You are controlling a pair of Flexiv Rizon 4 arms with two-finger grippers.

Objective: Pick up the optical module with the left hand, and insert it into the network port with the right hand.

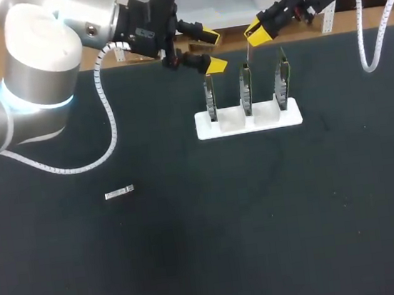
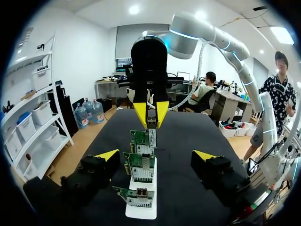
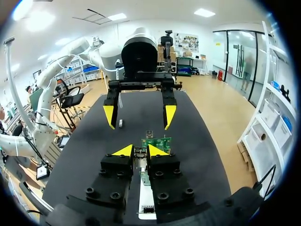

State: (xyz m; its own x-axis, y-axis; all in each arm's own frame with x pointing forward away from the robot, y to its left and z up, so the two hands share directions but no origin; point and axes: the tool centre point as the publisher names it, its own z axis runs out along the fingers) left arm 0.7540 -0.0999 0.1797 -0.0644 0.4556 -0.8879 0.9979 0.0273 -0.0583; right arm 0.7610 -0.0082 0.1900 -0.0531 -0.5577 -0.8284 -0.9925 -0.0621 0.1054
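Fingers of the left gripper stand apart, empty, above the left end of the white stand. The right gripper pinches the optical module above the network cards. Handover looks done; insertion remains.

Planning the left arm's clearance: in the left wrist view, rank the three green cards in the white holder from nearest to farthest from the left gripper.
1. Near-end card, just ahead of the left gripper.
2. Middle card, right behind it.
3. Far-end card, last in the row.
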